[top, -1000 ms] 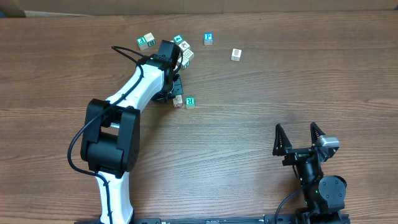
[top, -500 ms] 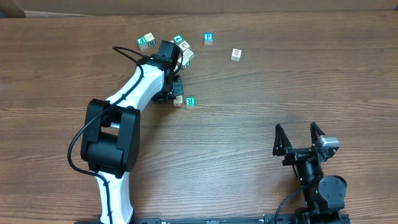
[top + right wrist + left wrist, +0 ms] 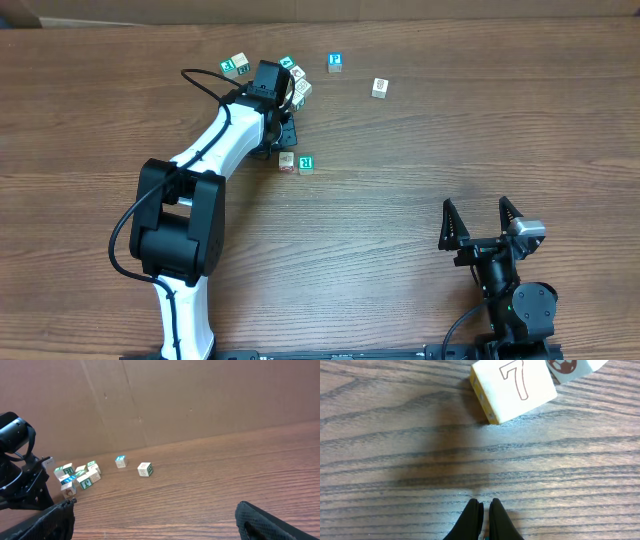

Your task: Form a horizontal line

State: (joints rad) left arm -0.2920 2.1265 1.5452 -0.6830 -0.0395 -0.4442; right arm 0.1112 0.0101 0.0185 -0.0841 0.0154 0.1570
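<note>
Several small lettered cubes lie at the far left of the table: a cluster (image 3: 296,80), two green ones (image 3: 236,66), a blue one (image 3: 335,62), a white one (image 3: 379,88), and a side-by-side pair (image 3: 297,162) nearer me. My left gripper (image 3: 286,130) hovers between the cluster and the pair, shut and empty. In the left wrist view its fingertips (image 3: 484,507) are closed just above the wood, with a cream cube marked 7 (image 3: 512,390) ahead and apart from them. My right gripper (image 3: 482,222) is open and empty at the near right, with its jaws (image 3: 160,525) wide apart.
A brown cardboard wall (image 3: 200,400) stands behind the table's far edge. The left arm's white links (image 3: 215,140) and black cable stretch across the left side of the table. A second cube with a ball picture (image 3: 567,366) touches the 7 cube.
My left gripper has drawn back from the pair of cubes toward the far cluster. The pair stays where it was. The right arm has not moved.
</note>
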